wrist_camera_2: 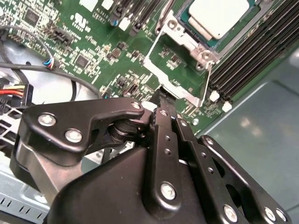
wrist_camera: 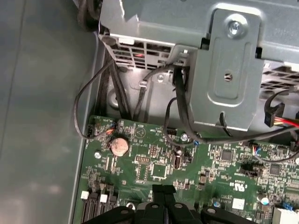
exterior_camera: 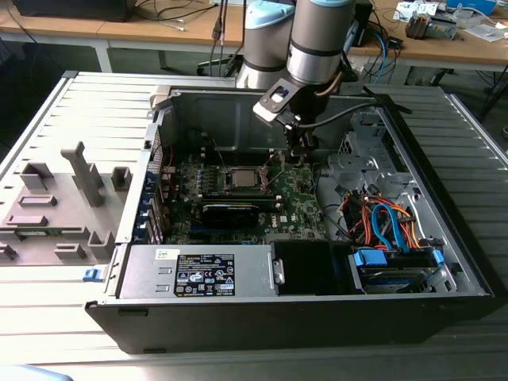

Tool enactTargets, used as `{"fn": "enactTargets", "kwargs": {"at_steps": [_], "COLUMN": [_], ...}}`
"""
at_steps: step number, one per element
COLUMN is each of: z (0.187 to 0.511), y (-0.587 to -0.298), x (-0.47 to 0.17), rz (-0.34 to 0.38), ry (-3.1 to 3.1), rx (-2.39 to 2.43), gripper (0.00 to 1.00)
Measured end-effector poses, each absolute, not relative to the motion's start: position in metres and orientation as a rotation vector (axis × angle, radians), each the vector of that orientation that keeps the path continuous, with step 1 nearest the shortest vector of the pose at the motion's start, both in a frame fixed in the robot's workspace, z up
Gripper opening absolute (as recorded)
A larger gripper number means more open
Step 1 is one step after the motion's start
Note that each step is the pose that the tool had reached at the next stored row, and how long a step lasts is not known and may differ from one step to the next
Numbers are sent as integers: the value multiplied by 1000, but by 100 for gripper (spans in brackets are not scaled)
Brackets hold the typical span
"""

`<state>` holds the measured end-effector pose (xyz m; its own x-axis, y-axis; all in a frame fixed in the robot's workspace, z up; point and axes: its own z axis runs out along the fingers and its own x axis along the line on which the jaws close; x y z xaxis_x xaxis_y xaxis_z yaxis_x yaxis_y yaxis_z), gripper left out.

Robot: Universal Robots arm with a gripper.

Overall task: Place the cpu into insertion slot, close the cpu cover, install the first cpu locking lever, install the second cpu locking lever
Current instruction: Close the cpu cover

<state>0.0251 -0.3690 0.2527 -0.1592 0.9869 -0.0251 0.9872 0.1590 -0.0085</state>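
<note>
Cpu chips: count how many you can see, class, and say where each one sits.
1. The cpu sits in the insertion slot on the green motherboard, close to the gripper. Nothing suggests another, though the arm hides some board.

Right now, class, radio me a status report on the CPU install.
Gripper shut, tips at the edge of the open cpu cover. Cpu seated in the insertion slot. Black cables lie apart from the socket.

A grey ribbed metal table [exterior_camera: 55, 325] spans the exterior view. An open black desktop computer case [exterior_camera: 278, 321] lies at its centre; grey plastic fixture blocks [exterior_camera: 59, 206] and a small blue clip [exterior_camera: 92, 275] sit at left.
</note>
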Motion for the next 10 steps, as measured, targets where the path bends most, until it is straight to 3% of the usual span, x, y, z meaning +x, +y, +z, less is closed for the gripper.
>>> {"fn": "enactTargets", "kwargs": {"at_steps": [10], "z": [253], "y": [-369], "x": [6], "rz": [-29], "ry": [2384], "rx": [2030], "gripper": [11]}}
